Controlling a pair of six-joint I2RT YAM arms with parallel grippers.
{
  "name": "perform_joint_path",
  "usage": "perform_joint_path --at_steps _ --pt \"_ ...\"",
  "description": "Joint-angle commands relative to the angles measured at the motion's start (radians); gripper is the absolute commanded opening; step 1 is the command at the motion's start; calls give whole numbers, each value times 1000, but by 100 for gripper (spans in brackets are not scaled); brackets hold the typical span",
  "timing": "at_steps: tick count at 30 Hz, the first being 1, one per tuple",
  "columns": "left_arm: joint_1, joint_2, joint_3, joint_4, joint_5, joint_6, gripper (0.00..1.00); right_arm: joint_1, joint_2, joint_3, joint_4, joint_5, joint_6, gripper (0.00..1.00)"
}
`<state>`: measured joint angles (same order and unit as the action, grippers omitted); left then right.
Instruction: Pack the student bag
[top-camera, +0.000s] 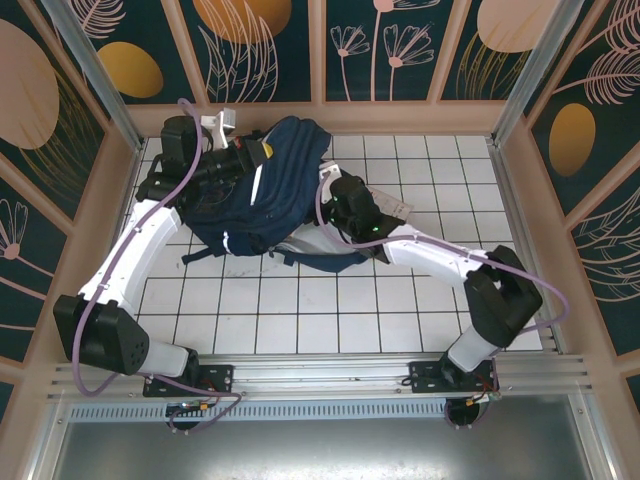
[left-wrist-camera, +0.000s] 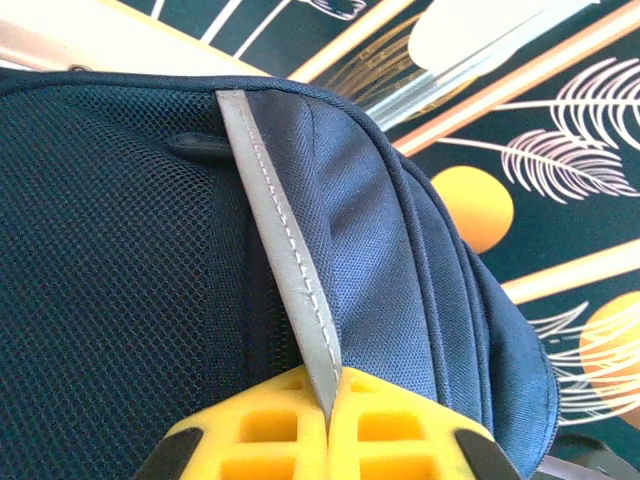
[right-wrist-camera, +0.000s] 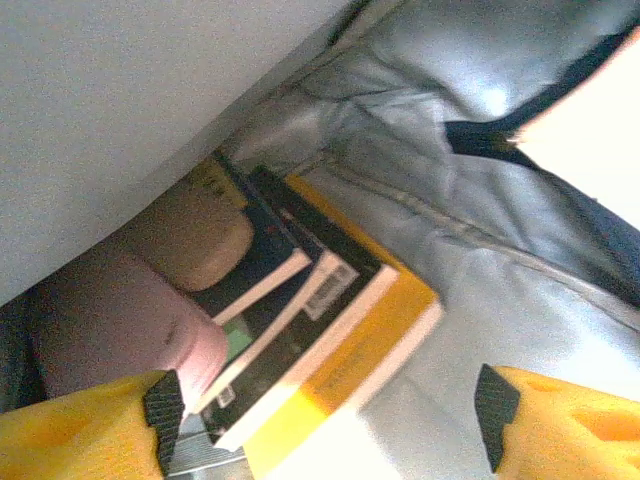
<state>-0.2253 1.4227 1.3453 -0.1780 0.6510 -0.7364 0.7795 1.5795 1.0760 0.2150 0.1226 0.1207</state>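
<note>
The student bag (top-camera: 265, 185), navy blue with a pale stripe, lies at the back left of the tiled table. My left gripper (left-wrist-camera: 330, 415) is shut on its grey reflective stripe (left-wrist-camera: 285, 250), next to the dark mesh panel; from above this gripper (top-camera: 262, 152) sits on the bag's far side. My right gripper (top-camera: 325, 188) reaches into the bag's opening. In the right wrist view it (right-wrist-camera: 325, 410) stands open inside the grey lining (right-wrist-camera: 480, 220). A stack of yellow and black books (right-wrist-camera: 310, 320) lies between and ahead of its fingers (right-wrist-camera: 80, 435), apart from the right one.
Beside the books, deep in the bag, sit a pink rounded item (right-wrist-camera: 130, 330) and a tan one (right-wrist-camera: 195, 235). A white paper (top-camera: 395, 208) lies on the tiles by the right arm. Wooden walls (top-camera: 520, 150) enclose the table (top-camera: 300, 310).
</note>
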Motion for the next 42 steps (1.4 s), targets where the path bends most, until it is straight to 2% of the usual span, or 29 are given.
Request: perform_joint_path --at_steps 1,4,7,10,14,16,18,22,25,29,36,42 --pt "44 -22 -16 104 -147 -23 0 -29 -108 -73 -44 116 54 74" --pt "82 -28 -52 100 -246 -30 0 -101 -247 -177 9 85 107 71" --pt "135 -37 -59 58 -345 -19 0 -226 -277 -200 -31 -3 173 69" --pt "152 -46 -62 44 -419 -4 0 -346 -204 -147 -115 -26 208 74" --pt "153 -19 -52 54 -423 1 0 -480 -46 -42 -189 -104 260 82" --pt "153 5 -30 31 -446 46 0 -532 55 38 -246 -103 276 84" --pt "152 29 -10 2 -475 80 0 -569 146 117 -289 -162 265 86" --pt "130 74 -13 -1 -445 92 0 -616 330 293 -385 -228 239 89" --pt "62 107 -14 -14 -451 119 0 -656 450 398 -428 -348 215 90" --pt "8 123 -46 -10 -466 140 0 -672 571 506 -511 -437 182 91" --pt "-2 158 -78 29 -418 110 0 -665 606 493 -517 -573 172 91" --pt "-5 180 -94 52 -396 94 0 -610 582 402 -494 -641 191 90"
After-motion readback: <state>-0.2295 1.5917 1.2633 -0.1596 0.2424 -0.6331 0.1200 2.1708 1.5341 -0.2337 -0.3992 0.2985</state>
